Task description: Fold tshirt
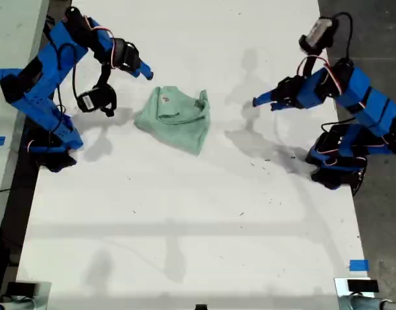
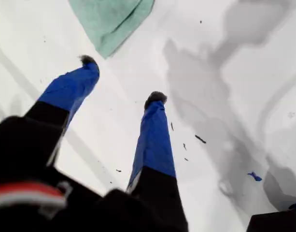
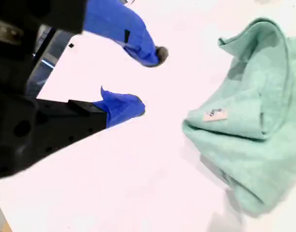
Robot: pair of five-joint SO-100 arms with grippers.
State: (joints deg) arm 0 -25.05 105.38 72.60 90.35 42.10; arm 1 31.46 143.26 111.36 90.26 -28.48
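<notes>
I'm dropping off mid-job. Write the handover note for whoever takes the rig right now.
My first end effector: open, empty, over bare table, short of the tshirt, on the exterior view's right.
My second end effector: open, empty, beside the tshirt on the exterior view's left.
Tshirt: a loose, rumpled bundle, white tag showing, nothing touching it.
Done: no neat fold yet.
Left: flatten, then fold.

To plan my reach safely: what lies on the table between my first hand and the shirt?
Nothing stands there. Between my first hand and the shirt the white table is bare, with only shadow, as the exterior view shows.
</notes>
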